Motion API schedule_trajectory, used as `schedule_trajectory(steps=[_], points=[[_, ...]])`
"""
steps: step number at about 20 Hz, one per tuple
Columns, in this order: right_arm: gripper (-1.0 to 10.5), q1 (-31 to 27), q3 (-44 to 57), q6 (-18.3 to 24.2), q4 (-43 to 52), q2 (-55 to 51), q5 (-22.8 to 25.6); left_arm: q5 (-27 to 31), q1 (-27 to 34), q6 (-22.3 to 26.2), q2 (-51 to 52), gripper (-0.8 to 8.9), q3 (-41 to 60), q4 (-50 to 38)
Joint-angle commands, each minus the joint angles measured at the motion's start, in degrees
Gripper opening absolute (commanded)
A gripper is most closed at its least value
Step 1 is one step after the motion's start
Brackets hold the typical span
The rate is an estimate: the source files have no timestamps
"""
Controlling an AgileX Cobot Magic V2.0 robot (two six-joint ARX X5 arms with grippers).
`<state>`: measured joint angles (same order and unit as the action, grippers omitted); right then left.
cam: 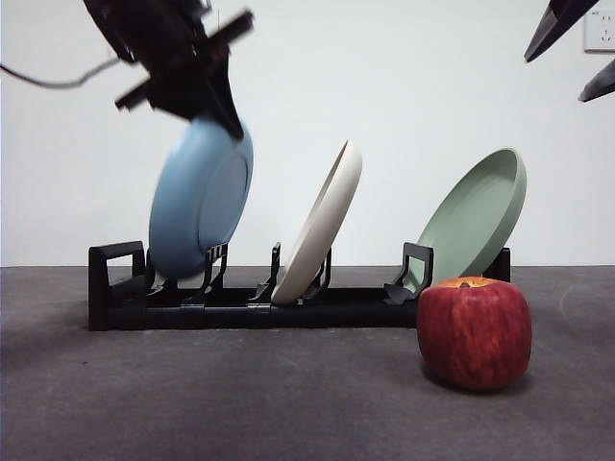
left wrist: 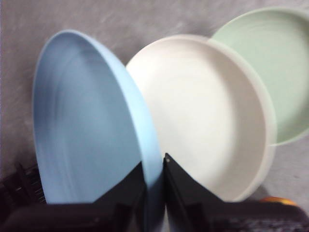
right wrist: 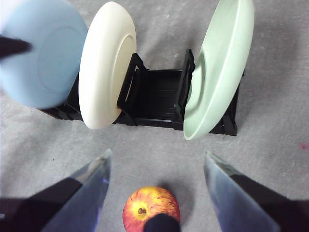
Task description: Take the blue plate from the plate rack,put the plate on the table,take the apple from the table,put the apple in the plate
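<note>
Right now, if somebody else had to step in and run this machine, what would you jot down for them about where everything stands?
Left pincer: shut on the rim of the blue plate, at the plate's top edge. The plate looks blurred and seems to sit at or just above its slot at one end of the plate rack.
Right pincer: open, empty, hanging above the apple.
The apple rests on the table in front of the rack, near the pale green plate; the cream-white plate stands in the middle slot.
Done: plate gripped.
Left: lift it clear, lay it on the table, then put the apple on it.
</note>
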<state>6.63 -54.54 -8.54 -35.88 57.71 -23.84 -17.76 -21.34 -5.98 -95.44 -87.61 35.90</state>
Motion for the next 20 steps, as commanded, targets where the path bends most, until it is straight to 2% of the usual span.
schedule_trajectory(steps=[1,4,7,8,11,12,14,18,20], points=[[3.2,0.0,-0.2,0.1,0.2,-0.1,0.2,-2.2,-1.0,1.8,4.5,-0.09,-2.8,2.5],[3.2,0.0,-0.2,0.3,0.2,-0.1,0.2,-2.0,-2.2,5.2,10.3,-0.09,-6.0,8.2],[3.2,0.0,-0.2,0.7,0.2,-0.1,0.2,-1.2,-5.8,9.2,17.9,-0.09,-7.0,16.6],[3.2,-0.1,-0.2,0.7,0.3,-0.1,0.2,1.2,-7.6,10.6,20.0,-0.09,-7.0,20.2],[3.2,-0.1,-0.2,0.7,0.3,-0.1,0.2,13.7,-15.3,10.9,24.5,-0.09,-6.8,32.3],[3.2,-0.1,-0.2,0.7,0.3,-0.1,0.2,16.9,-19.0,9.5,26.0,-0.09,-6.2,34.1],[3.2,-0.1,-0.2,0.7,0.3,-0.1,0.2,22.7,-25.9,5.0,28.7,-0.09,-3.2,32.3],[3.2,-0.1,-0.2,0.7,0.3,-0.1,0.2,40.9,-39.8,-6.2,29.7,-0.09,7.1,30.5],[3.2,-0.1,-0.2,0.7,0.2,-0.1,0.2,44.7,-45.1,-10.3,29.6,-0.09,14.2,26.2]])
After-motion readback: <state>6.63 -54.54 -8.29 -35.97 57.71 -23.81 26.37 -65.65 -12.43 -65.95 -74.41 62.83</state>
